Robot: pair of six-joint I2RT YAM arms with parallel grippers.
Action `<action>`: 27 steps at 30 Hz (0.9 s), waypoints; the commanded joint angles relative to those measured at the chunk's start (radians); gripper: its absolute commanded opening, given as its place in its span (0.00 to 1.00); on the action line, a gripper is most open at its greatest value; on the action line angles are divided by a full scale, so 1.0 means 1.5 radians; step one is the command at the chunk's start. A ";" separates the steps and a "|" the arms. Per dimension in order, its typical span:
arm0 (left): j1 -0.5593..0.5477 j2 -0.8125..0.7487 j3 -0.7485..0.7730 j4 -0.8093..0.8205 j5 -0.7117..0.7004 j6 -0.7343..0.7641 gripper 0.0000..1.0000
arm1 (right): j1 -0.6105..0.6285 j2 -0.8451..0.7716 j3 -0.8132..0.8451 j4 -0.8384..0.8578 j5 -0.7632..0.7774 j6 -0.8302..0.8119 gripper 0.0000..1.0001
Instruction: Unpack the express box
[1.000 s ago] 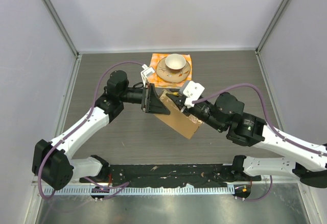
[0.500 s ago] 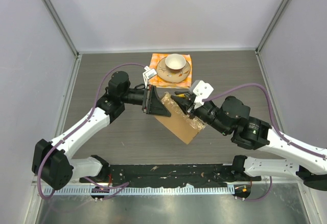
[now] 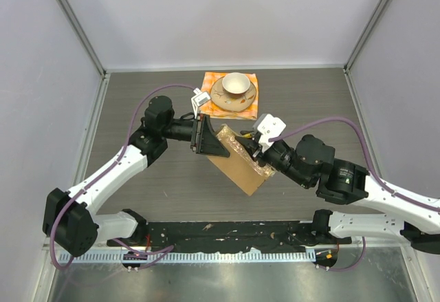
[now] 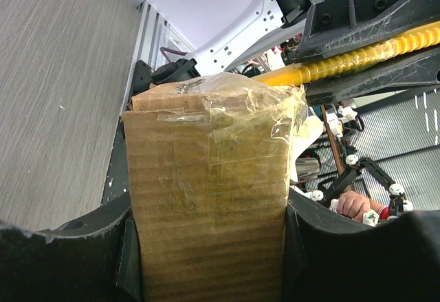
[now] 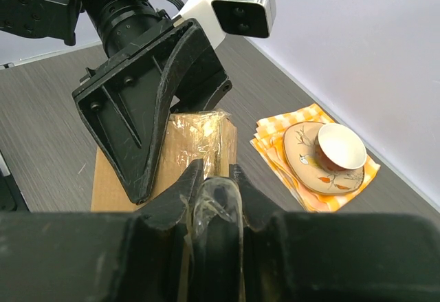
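Dark wood-grain table [image 3: 309, 89], pale walls [image 3: 220, 13]

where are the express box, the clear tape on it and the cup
express box [image 3: 240, 175]: top external view, on its bare brown face
clear tape [image 4: 237, 120]: left wrist view, on the crinkled film over the box's end
cup [image 3: 236, 82]: top external view, on the inside of its bowl

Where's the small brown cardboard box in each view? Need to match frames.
Top external: brown cardboard box at frame centre, on the near side of the orange checkered cloth.
Left wrist: fills lower centre, clamped in the left gripper.
Right wrist: centre-left, just beyond the right gripper.
Shared landmark: glossy clear tape on the box's end.
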 commanded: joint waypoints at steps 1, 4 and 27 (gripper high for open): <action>0.018 -0.043 0.031 0.118 0.017 -0.016 0.00 | 0.004 -0.010 0.000 -0.201 0.077 0.002 0.01; 0.019 -0.041 0.031 0.111 0.011 -0.009 0.00 | 0.012 -0.007 0.008 -0.222 0.079 0.011 0.01; 0.109 -0.057 0.038 0.067 -0.052 0.024 0.00 | 0.111 -0.015 0.014 -0.304 0.182 0.147 0.01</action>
